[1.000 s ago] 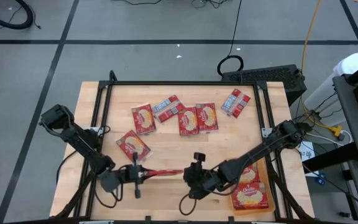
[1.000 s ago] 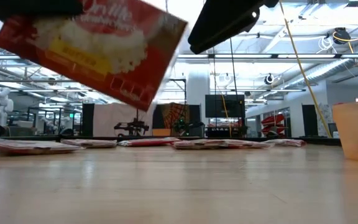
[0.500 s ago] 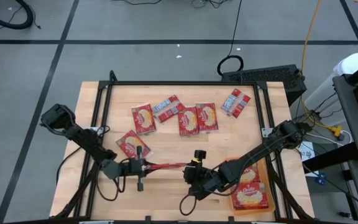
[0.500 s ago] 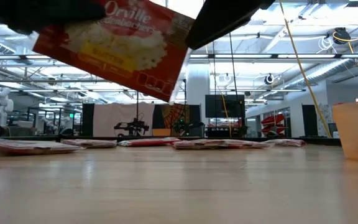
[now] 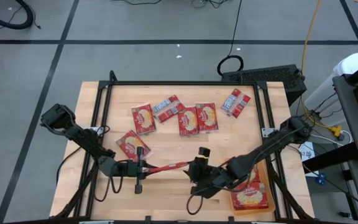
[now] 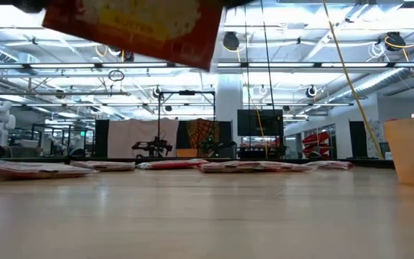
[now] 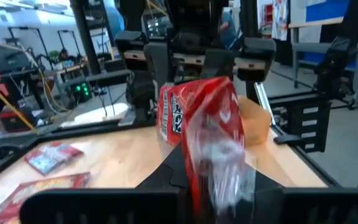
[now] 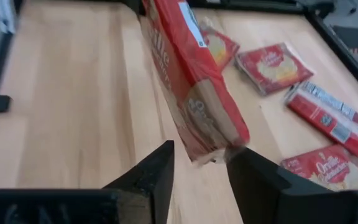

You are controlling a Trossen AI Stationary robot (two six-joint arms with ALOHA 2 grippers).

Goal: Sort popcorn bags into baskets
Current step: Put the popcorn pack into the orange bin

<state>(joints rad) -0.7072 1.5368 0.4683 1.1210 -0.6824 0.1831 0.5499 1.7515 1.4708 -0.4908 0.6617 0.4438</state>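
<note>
My left gripper (image 5: 143,168) is shut on a red popcorn bag (image 5: 166,168), which is lifted clear and seen edge-on from above. The same bag shows at the top of the low view (image 6: 135,21). My right gripper (image 5: 194,169) faces it, open, its fingers standing on either side of the bag's free end (image 8: 210,146). Several more red bags lie flat on the far half of the table (image 5: 188,120), and one lies near the left arm (image 5: 132,145). The orange basket (image 5: 261,174) sits at the table's right near corner with a bag (image 5: 250,196) inside. My left gripper pinches one end of the bag (image 7: 213,168) between its two fingers, level, from the table's left. The bag is lifted clear, standing on edge, and reaches out toward the right gripper. My right gripper: one fingertip (image 8: 238,158) is close to the bag's corner; whether it touches, I cannot tell.
A black frame (image 5: 179,83) runs round the table edge. Bare wood lies in the middle and along the near side below the held bag. The basket's wall (image 6: 412,147) rises at the right in the low view.
My left gripper has moved up with the bag, which has risen almost out of the low view. The bag's free end has come between the right gripper's fingers.
</note>
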